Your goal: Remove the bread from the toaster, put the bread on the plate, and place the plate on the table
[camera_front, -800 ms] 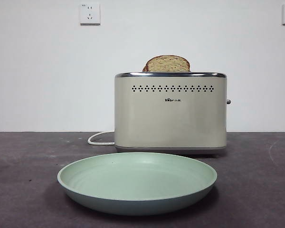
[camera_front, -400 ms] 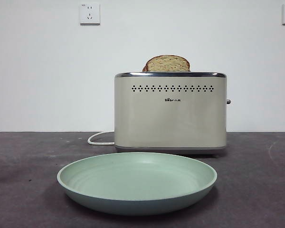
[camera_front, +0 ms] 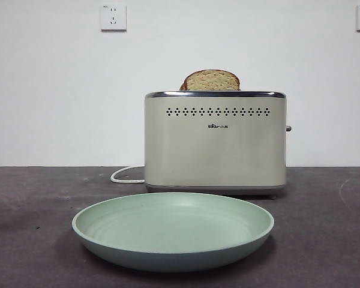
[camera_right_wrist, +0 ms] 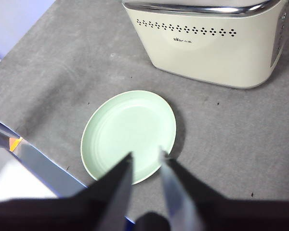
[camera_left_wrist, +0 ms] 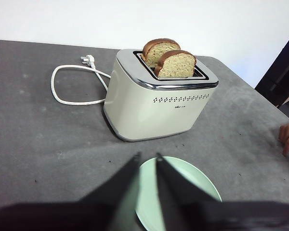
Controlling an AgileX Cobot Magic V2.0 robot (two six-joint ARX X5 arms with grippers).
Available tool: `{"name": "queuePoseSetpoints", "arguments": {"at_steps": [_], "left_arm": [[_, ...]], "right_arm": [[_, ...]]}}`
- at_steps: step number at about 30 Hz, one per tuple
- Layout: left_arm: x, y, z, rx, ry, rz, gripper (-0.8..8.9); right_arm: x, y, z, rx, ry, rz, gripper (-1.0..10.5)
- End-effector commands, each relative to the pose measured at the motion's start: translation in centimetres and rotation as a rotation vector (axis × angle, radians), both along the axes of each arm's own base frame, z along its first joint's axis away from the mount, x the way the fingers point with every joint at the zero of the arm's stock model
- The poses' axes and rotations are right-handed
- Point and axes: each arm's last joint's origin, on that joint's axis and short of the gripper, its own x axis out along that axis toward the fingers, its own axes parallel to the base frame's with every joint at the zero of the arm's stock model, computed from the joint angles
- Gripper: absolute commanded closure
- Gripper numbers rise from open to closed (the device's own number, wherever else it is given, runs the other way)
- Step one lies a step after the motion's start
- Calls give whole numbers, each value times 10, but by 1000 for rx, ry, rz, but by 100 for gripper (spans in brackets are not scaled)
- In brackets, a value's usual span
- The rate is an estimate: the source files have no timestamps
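Bread (camera_left_wrist: pixel 177 64) upright in toaster (camera_left_wrist: pixel 154 103), nearer slot | plate (camera_right_wrist: pixel 129 134) empty on desk (camera_left_wrist: pixel 33 139) | left end effector (camera_left_wrist: pixel 146 157), right end effector (camera_right_wrist: pixel 145 155) both slightly parted, holding nothing | advice: descend vertically, pinch domed crust, avoid neighbouring slice (camera_left_wrist: pixel 157 48).

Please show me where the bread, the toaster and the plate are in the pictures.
the bread (camera_left_wrist: pixel 177 65): left wrist view, on its speckled face.
the toaster (camera_front: pixel 215 150): front view, on its cream front wall.
the plate (camera_front: pixel 168 259): front view, on its outer rim.
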Motion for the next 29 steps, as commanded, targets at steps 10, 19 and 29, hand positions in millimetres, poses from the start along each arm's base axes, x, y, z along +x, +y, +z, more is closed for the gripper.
{"name": "queuePoseSetpoints", "arguments": {"at_steps": [10, 19, 29], "left_arm": [[3, 0, 3, 3, -27, -10, 184], [32, -2, 11, -23, -81, -136, 184], [103, -20, 20, -24, -150, -277, 184]], "right_arm": [[-1, 0, 2, 5, -7, 2, 295], [0, 0, 2, 6, -6, 2, 295], [-1, 0, 2, 6, -6, 2, 295]]}}
